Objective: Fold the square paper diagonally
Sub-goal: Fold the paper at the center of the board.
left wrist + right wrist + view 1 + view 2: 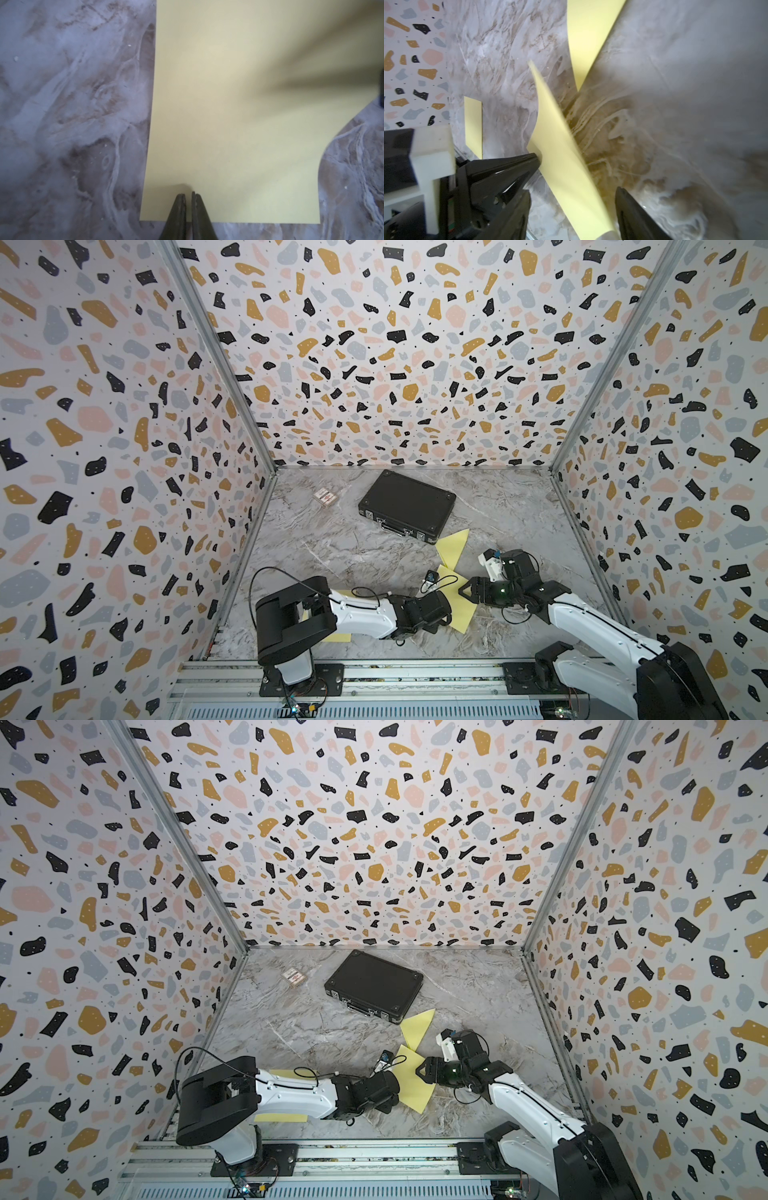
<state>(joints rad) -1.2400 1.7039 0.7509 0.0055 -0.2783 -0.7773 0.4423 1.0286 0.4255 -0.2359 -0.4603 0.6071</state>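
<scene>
The square yellow paper [461, 614] [415, 1090] lies near the table's front middle, between my two grippers. My left gripper [448, 610] [188, 194] is shut, its tips resting on the paper [228, 104] close to one edge. My right gripper [462, 589] [573, 191] is open. A lifted, curling part of the paper [560, 155] stands between its fingers, touching neither finger that I can see. The left gripper's tip [536, 159] shows against the paper in the right wrist view.
A black case [407, 506] [374, 986] lies at the back middle, a small card box [325, 496] to its left. A folded yellow triangle [454, 547] [589, 31] lies just beyond the paper. Another yellow sheet [336, 637] [473, 126] lies under the left arm.
</scene>
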